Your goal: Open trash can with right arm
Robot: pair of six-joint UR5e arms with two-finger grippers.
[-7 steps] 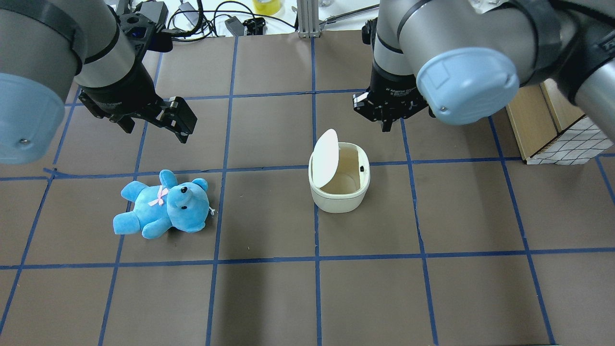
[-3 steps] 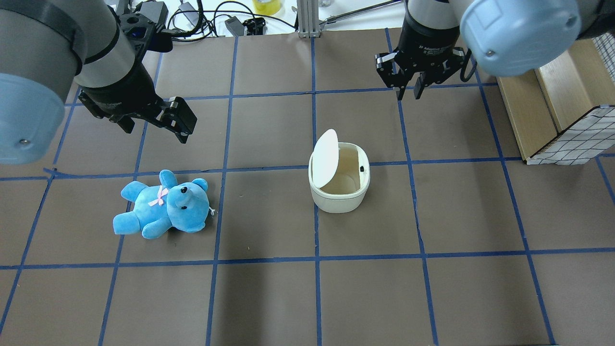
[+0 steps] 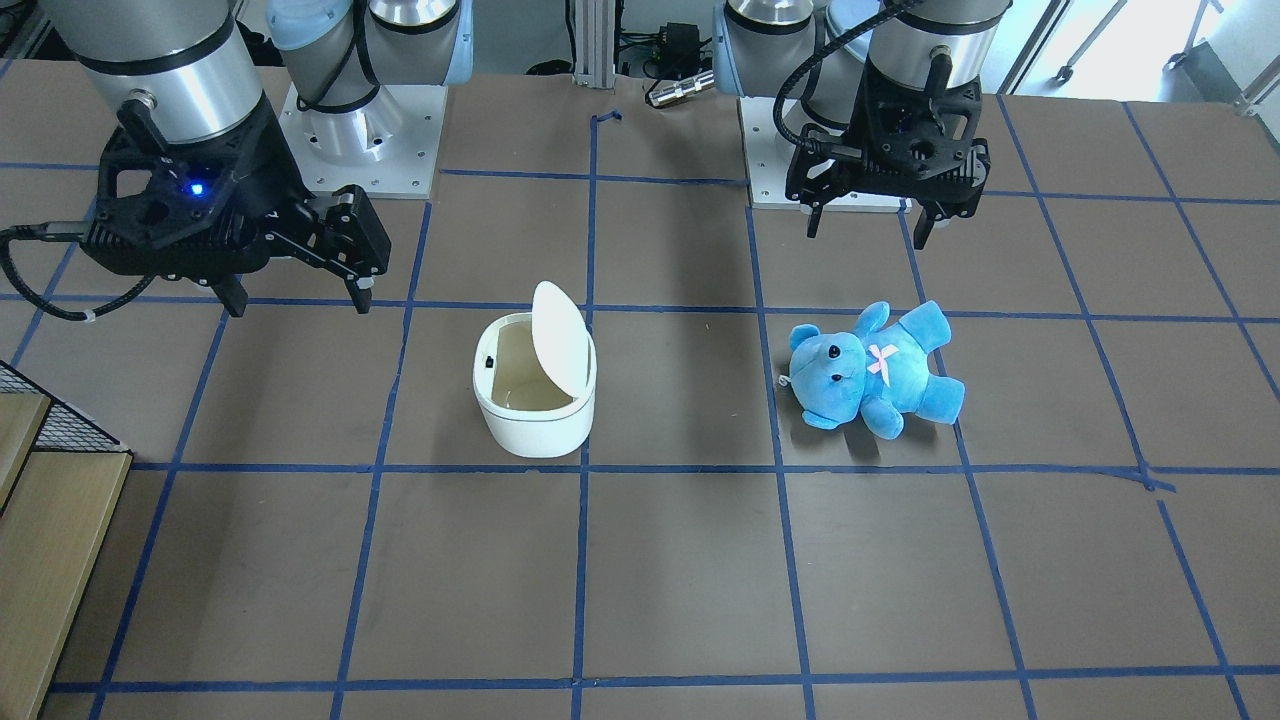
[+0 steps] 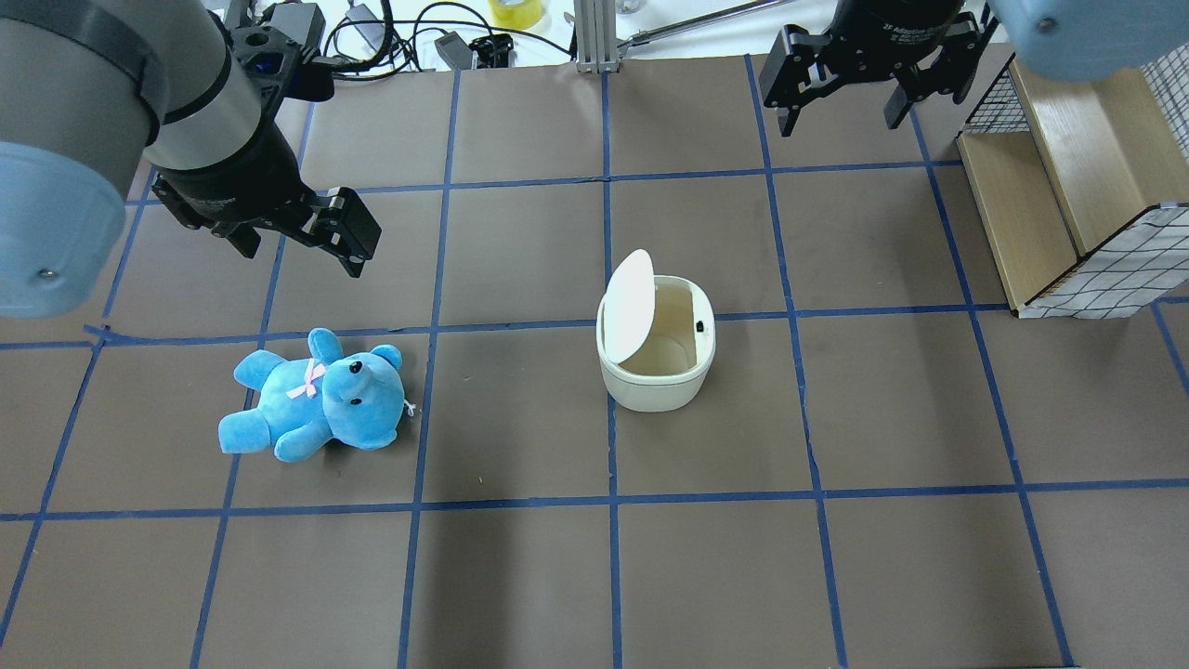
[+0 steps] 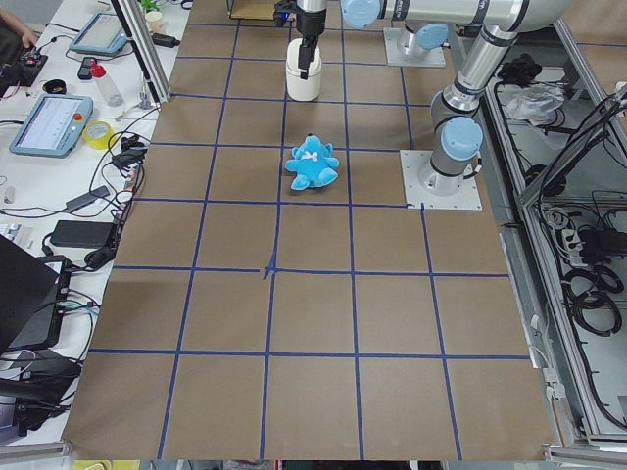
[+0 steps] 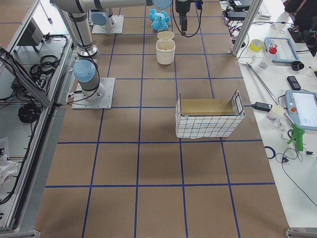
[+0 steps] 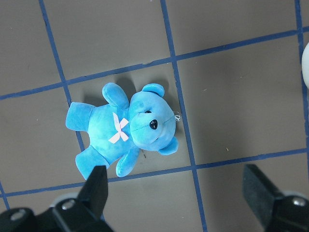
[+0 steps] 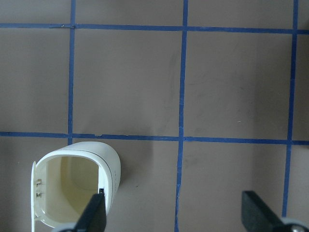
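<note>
The small white trash can [image 4: 656,372] stands mid-table with its flip lid [image 4: 628,307] raised upright, so the inside shows. It also shows in the front view [image 3: 535,420] and at the lower left of the right wrist view [image 8: 112,166]. My right gripper [image 4: 841,116], with the blue light in the front view [image 3: 297,295], is open and empty. It hangs above the table, well behind and to the right of the can. My left gripper [image 4: 302,255] is open and empty above the blue teddy bear [image 4: 316,395], which also shows in the left wrist view [image 7: 128,130].
A wire basket with wooden boards [image 4: 1068,204] stands at the table's right side, close to my right gripper. Cables and small devices [image 4: 399,37] lie past the far edge. Blue tape lines grid the brown table top [image 4: 520,576].
My right gripper has drawn back from beside the trash can toward the far right, and its fingers have spread wide. The lid stays raised. The left arm and teddy have not moved.
</note>
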